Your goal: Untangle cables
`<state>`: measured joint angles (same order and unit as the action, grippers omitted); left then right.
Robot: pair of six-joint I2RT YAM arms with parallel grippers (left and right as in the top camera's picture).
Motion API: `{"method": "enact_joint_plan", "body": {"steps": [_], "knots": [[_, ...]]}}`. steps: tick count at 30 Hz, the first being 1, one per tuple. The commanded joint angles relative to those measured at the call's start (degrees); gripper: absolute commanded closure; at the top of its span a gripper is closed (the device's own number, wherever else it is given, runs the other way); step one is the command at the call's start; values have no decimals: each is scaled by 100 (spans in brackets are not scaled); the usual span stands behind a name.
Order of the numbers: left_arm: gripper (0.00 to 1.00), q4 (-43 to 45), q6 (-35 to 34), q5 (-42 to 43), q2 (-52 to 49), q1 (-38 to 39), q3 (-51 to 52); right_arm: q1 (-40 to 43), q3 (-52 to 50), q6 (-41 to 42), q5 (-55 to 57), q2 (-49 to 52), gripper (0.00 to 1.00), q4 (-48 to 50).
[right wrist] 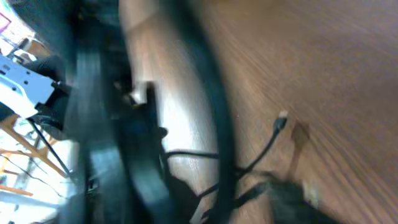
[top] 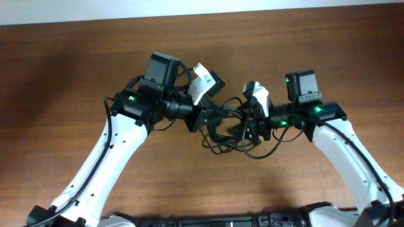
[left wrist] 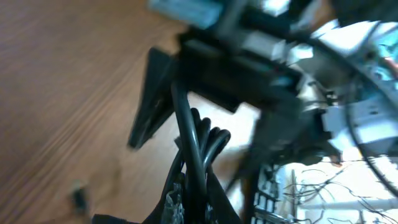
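The cables are thin black cords knotted into one bundle that hangs between my two grippers at the table's middle. My left gripper is shut on several strands; in the left wrist view the cords run up out of the closed fingers. My right gripper is closing on the other side of the bundle. The right wrist view is blurred: a thick black strand runs down to the jaws, and a loose cord with a metal plug tip hangs above the wood.
The brown wooden table lies all around. Loose loops of cord sag below the right gripper. The right arm's wrist fills the top of the left wrist view, close to my left fingers.
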<state>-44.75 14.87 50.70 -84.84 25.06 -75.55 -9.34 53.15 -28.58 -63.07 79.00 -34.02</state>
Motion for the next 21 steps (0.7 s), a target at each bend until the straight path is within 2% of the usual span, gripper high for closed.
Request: {"method": "enact_joint_plan", "body": {"steps": [1, 2, 3, 5, 7, 8, 11, 13, 14, 17, 19, 21], "knots": [[100, 31, 155, 516, 44, 2, -149, -35, 48, -98, -120, 151, 70, 15], [100, 26, 149, 367, 44, 2, -149, -35, 48, -90, -122, 151, 87, 15], [100, 15, 142, 72, 44, 2, -149, -31, 48, 42, -122, 151, 96, 28], [100, 7, -442, -920, 44, 2, -149, 81, 48, 551, -85, 151, 96, 76], [82, 11, -1126, -1696, 44, 2, -149, 308, 48, 876, -35, 151, 96, 90], [79, 13, -1508, -1991, 44, 2, -149, 520, 48, 1145, -35, 151, 96, 92], [50, 140, -2168, -2055, 44, 4, -149, 890, 48, 1803, -37, 151, 96, 133], [53, 254, -2468, -2055, 44, 22, -149, 903, 48, 1803, -37, 151, 96, 131], [62, 269, -2465, -2055, 44, 76, -149, 898, 48, 1864, -37, 151, 96, 131], [64, 269, -2465, -2074, 42, 345, -142, 901, 48, 1878, -39, 151, 96, 129], [70, 262, -2470, -2573, 42, 568, -103, 898, 48, 2109, -39, 151, 96, 149], [71, 264, -2785, -3373, 28, 833, 4, 901, 48, 2184, -44, 151, 96, 142]]}}
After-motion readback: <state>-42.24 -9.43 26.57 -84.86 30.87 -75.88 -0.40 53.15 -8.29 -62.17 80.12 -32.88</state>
